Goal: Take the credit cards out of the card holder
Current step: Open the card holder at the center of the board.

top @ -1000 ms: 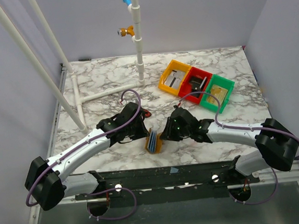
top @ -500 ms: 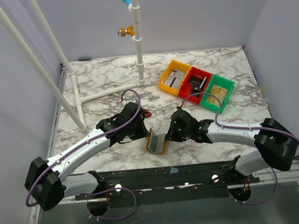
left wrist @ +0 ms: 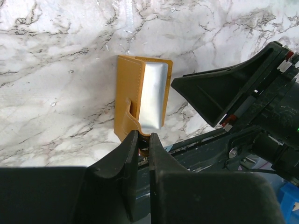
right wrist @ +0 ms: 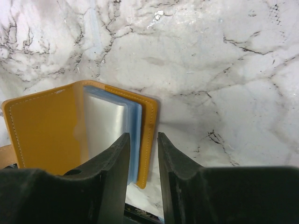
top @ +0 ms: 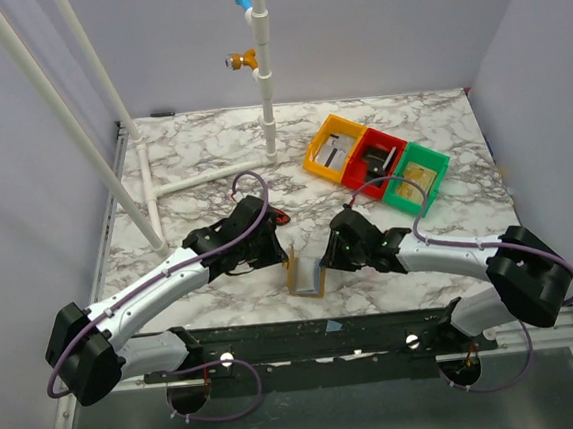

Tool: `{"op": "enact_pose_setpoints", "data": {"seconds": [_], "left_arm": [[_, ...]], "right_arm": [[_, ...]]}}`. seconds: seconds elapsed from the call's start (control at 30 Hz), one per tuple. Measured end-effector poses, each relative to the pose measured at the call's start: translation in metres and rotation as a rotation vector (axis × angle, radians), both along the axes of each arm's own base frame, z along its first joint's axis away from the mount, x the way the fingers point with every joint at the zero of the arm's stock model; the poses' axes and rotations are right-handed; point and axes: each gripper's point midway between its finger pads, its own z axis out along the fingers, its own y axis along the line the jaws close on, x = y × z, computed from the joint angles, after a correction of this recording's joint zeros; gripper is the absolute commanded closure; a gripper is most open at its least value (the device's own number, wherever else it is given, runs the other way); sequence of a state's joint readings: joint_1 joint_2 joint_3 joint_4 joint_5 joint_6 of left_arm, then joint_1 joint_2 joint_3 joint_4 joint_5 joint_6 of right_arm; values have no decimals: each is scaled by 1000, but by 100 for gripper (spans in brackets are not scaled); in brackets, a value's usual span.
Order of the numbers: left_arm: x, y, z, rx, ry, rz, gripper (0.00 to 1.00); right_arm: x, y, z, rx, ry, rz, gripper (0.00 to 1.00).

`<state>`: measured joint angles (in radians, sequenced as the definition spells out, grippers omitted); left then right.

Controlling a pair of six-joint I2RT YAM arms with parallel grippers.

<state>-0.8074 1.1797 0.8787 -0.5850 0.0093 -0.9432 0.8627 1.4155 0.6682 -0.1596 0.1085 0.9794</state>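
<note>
The mustard-brown card holder (top: 294,271) lies open on its back on the marble, between my two grippers. My left gripper (left wrist: 144,135) is shut on its brown closure tab (left wrist: 132,112). In the left wrist view a silvery credit card (left wrist: 154,95) faces out of the lining. In the right wrist view the left cover (right wrist: 42,133) is swung wide, and the grey card face (right wrist: 105,133) and pale blue edges (right wrist: 135,140) show. My right gripper (right wrist: 143,136) is open, its jaws either side of the right cover's edge (right wrist: 150,130), with a gap to the right finger.
Orange (top: 333,148), red (top: 375,159) and green (top: 417,176) bins stand in a row at the back right. A white pipe frame (top: 267,96) rises at the back and left. A small red-and-black item (top: 281,218) lies behind the left gripper. The black table rail (top: 327,333) runs close below.
The card holder was nearly closed a second ago and has swung open. The right gripper's jaws parted a little more near its right cover. The left gripper kept its hold.
</note>
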Motion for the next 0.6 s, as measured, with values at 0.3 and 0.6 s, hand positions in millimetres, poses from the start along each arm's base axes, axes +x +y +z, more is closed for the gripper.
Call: {"op": "enact_pose_setpoints", "data": {"seconds": [0.3, 0.6], "left_arm": [[-1, 4, -7, 20, 5, 8, 100], [-3, 36, -55, 164, 75, 84, 100]], "right_arm": [[-1, -2, -1, -4, 1, 3, 66], [-2, 2, 10, 28, -15, 17, 66]]}}
